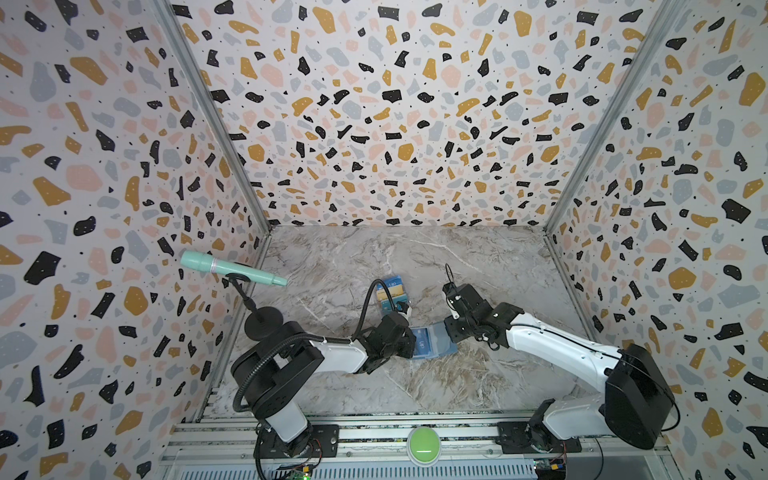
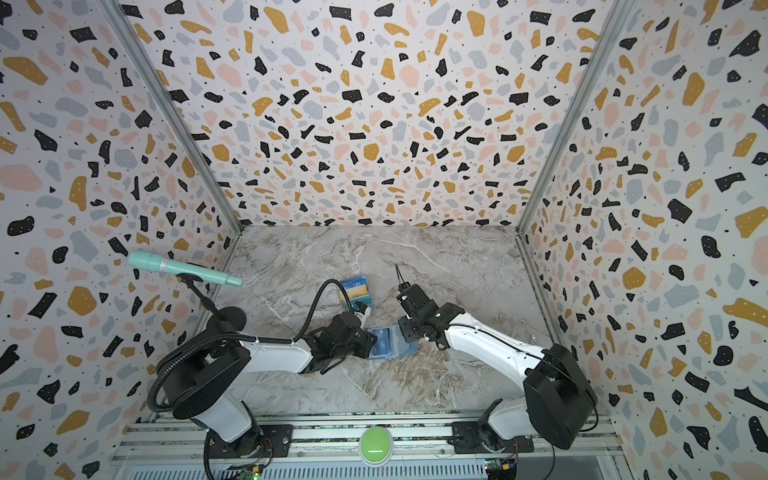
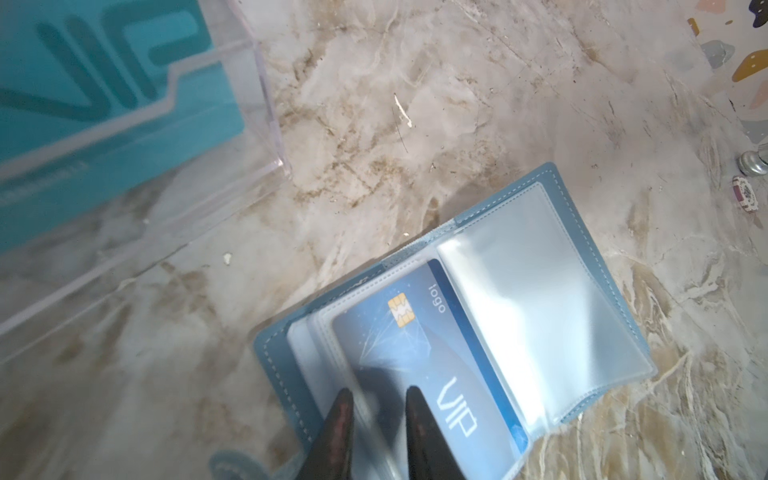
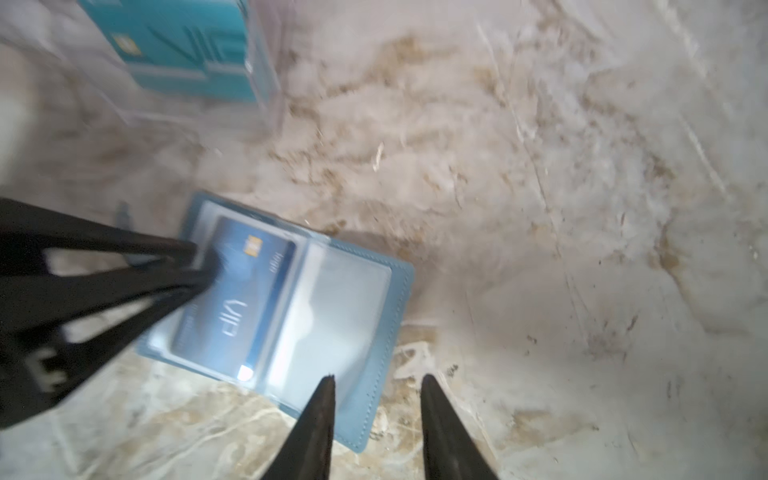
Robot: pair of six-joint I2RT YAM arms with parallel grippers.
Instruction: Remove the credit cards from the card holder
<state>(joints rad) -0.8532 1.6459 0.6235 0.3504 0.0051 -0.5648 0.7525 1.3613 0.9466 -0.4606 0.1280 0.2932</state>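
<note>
Two arms meet over the open card holder, which lies flat on the marble tabletop between them in both top views, its clear sleeves facing up. We see a blue credit card with white "VIP" lettering and a gold chip inside the sleeve on one half; the sleeve on the other half looks clear and shows no card that we can make out.

Our left gripper comes down on the outer edge of the card-bearing half. In the left wrist view its fingers stand a narrow gap apart with the sleeve's edge between them; the picture is blurred there, so we cannot tell whether they pinch the sleeve, the card, or only press on it.

Our right gripper hangs at the opposite half of the holder. Its fingers are spread, one tip over the clear sleeve, the other over bare tabletop just past the holder's stitched rim, with nothing between them.

Farther back, near the left arm, a clear acrylic stand holds teal and tan-gold cards. A mint-green microphone sits on its black holder at the left wall.
</note>
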